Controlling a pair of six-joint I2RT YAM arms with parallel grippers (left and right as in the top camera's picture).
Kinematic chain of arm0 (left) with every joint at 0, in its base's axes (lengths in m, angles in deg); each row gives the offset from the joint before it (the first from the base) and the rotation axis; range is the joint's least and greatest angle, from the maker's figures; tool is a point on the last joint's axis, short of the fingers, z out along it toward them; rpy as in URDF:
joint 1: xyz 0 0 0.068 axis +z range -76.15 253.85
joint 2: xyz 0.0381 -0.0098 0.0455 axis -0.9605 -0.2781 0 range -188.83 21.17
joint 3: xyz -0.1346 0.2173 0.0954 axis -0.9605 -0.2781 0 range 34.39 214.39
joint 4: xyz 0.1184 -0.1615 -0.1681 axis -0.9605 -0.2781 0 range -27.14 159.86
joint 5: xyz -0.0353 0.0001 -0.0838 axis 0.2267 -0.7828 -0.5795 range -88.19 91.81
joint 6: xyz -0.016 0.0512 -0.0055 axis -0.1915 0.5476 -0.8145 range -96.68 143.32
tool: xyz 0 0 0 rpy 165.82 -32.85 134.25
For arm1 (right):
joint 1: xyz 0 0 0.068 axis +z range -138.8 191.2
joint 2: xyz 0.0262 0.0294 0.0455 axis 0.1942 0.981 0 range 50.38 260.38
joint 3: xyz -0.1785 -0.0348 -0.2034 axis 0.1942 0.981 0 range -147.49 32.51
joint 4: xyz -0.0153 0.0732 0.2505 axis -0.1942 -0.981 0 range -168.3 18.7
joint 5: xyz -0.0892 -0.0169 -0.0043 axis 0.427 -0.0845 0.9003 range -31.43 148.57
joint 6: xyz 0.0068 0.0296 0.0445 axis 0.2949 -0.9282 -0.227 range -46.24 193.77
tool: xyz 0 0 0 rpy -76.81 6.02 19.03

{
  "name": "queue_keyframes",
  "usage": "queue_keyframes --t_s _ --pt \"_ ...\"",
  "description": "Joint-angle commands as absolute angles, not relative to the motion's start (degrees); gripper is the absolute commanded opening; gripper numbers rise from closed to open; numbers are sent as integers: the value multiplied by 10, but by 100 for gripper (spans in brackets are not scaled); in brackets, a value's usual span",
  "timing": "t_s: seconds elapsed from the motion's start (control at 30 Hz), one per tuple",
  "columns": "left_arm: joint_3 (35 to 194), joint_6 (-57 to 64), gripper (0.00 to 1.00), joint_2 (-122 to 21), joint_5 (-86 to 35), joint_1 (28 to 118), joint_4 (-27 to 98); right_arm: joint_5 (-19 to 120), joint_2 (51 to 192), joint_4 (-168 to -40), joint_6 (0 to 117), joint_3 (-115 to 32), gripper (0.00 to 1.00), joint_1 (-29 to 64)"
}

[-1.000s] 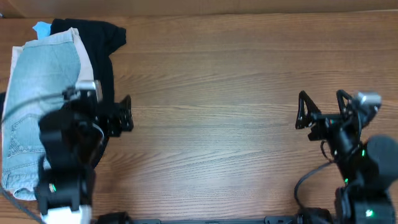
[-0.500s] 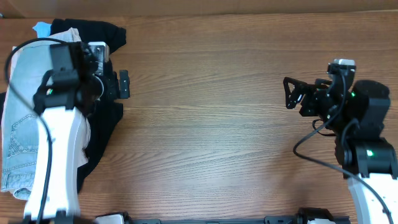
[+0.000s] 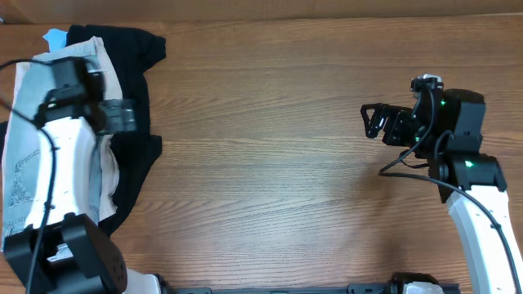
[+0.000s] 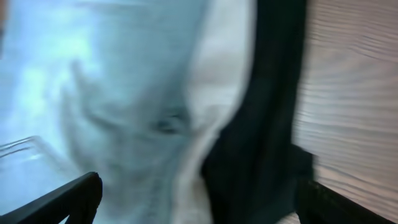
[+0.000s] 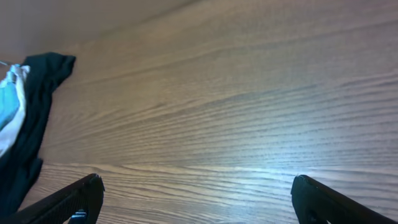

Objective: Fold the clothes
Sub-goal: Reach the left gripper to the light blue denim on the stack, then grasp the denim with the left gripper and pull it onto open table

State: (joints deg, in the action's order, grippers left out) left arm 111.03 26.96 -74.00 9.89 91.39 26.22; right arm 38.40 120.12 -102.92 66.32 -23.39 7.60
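The light-blue denim shorts [image 3: 23,163] lie in a pile at the table's left edge, partly hidden under my left arm. The left wrist view shows them blurred [image 4: 118,93], beside cream cloth and black cloth. My left gripper [image 3: 124,114] is open and empty, hovering over the pile's right side, with its fingers spread wide in its wrist view [image 4: 199,202]. My right gripper [image 3: 372,122] is open and empty above bare wood at the right, pointing left [image 5: 199,199]. A bit of the blue denim [image 5: 6,102] shows at the far left of the right wrist view.
Beige shorts [image 3: 105,61] lie under the denim. A black garment [image 3: 140,57] lies beneath both and spreads right, and it also shows in the right wrist view [image 5: 37,112]. A small bright-blue scrap [image 3: 55,36] sits at the pile's top. Brown wooden table [image 3: 270,163].
My left arm has moved down and left over the clothes pile, its gripper now above the pile's right side. My right gripper has moved a little left and down.
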Motion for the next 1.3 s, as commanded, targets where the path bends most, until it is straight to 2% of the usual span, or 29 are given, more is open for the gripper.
queue_keyframes --t_s 0.0,0.2,0.27,0.33,0.47,0.53,0.73,0.93,1.03,1.13,1.27 --pt "1119 287 100 -753 108 946 269 379 1209 -1027 665 -248 100 79" --pt "1119 310 96 -803 82 964 295 379 1215 -1027 665 -248 99 79" --pt "1119 310 87 -828 93 964 316 379 1215 -1028 665 -248 97 79" --pt "1119 311 69 -844 102 964 330 379 1215 -1030 665 -248 95 79" --pt "1119 311 58 -880 115 964 353 379 1215 -1035 665 -248 93 79" --pt "1119 311 56 -894 115 964 359 379 1215 -1037 665 -248 93 79" --pt "1122 310 4 -905 117 964 364 379 1215 -1036 665 -248 92 79" --pt "1197 226 4 -893 204 960 305 379 1215 -1027 663 -248 92 79" --pt "1287 198 4 -889 188 954 224 379 1215 -1025 663 -248 92 79" --pt "1362 195 4 -889 122 942 148 379 1215 -1025 663 -248 92 79" --pt "1436 194 4 -889 111 895 27 379 1213 -1029 658 -251 92 78"
